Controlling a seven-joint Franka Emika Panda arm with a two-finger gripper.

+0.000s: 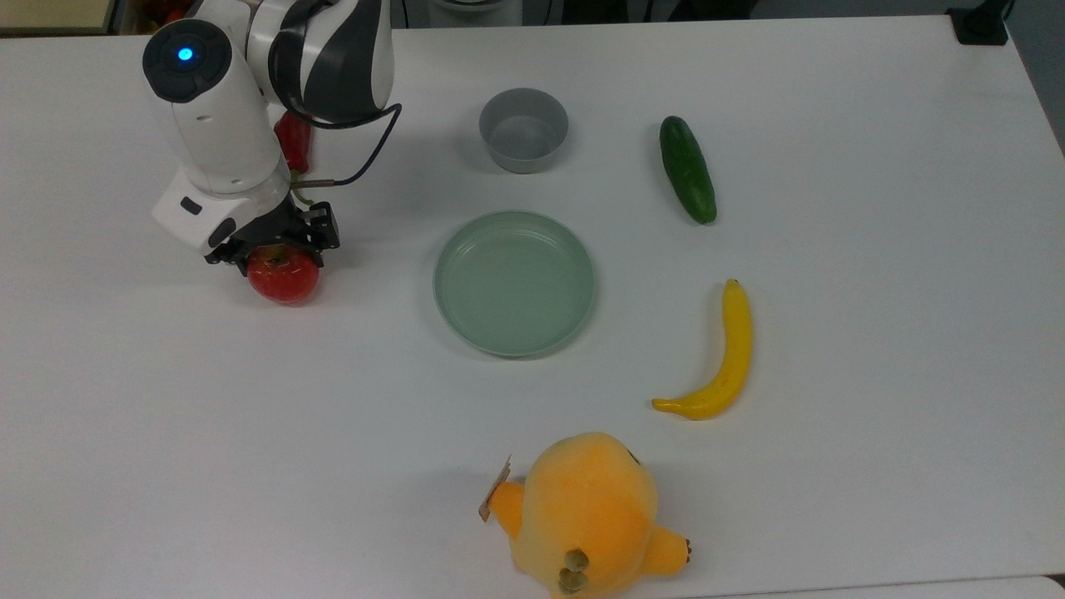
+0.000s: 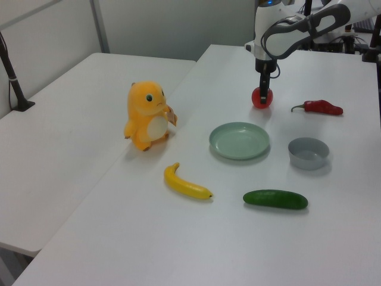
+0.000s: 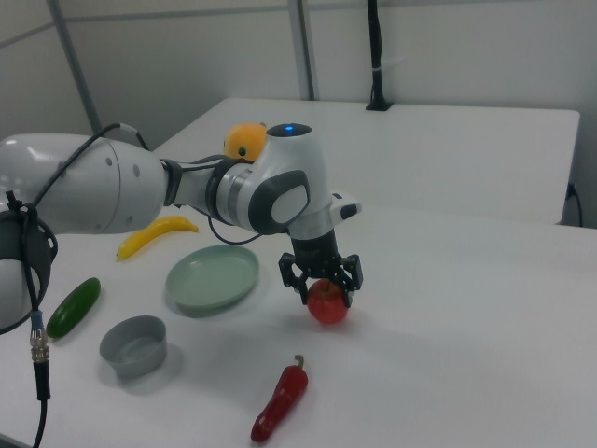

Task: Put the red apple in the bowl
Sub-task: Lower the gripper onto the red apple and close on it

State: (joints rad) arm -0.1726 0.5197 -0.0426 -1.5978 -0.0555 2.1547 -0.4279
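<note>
So the tool [image 3: 325, 282] straddles the apple [image 1: 284, 274], seemingly unclosed; the bowl [image 1: 523, 131], toward three o'clock, waits empty.

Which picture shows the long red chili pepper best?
The left view: the long dark red chili pepper lies fully visible, green stem included. The right view shows it whole too, foreshortened. In the top view the arm hides most of it.

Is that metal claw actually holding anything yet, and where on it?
Nothing is held yet. The end effector is open, its fingers straddling the upper part of the round glossy red apple, which sits on the white table.
</note>
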